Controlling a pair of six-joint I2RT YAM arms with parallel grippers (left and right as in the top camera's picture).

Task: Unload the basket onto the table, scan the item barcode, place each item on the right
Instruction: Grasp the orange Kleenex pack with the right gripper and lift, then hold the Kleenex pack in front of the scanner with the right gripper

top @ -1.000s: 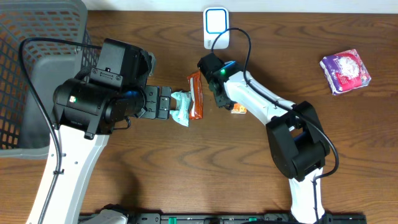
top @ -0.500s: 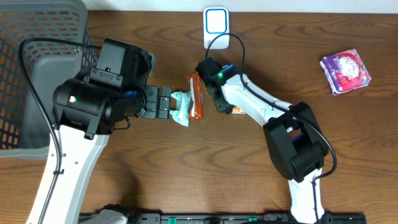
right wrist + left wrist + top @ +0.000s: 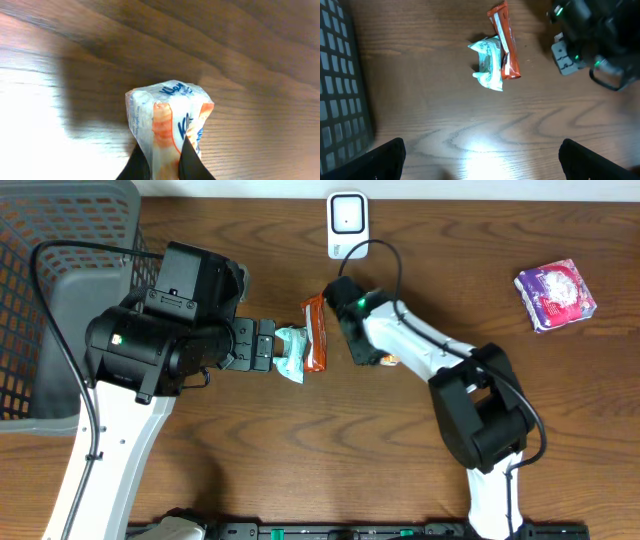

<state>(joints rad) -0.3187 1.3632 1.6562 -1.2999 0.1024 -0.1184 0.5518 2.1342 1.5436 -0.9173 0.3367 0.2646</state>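
worktop [image 3: 250,440] showing dark wood grain, smooth, varnish throwing back lamp glare | tissue pack [image 3: 167,125] wearing thin glossy plastic film, creasing | orange wrapper [image 3: 506,47] shining like foil | teal packet [image 3: 487,62] looking crinkled, soft film | basket [image 3: 50,280] reading as matt grey plastic lattice

On my feed the left arm [image 3: 150,350] is a bulky black housing with rounded joint casings, carried on a plain white link [image 3: 100,470]. A thin black cable [image 3: 60,246] loops off it. The left fingers [image 3: 385,160] are matte black blocks. The right arm [image 3: 412,340] is slimmer, with white tubular links between black joints [image 3: 480,420]. A small green light [image 3: 358,303] glows at its wrist, and its own black cable [image 3: 400,270] arcs above. The right fingers [image 3: 136,167] look dark and tapered.
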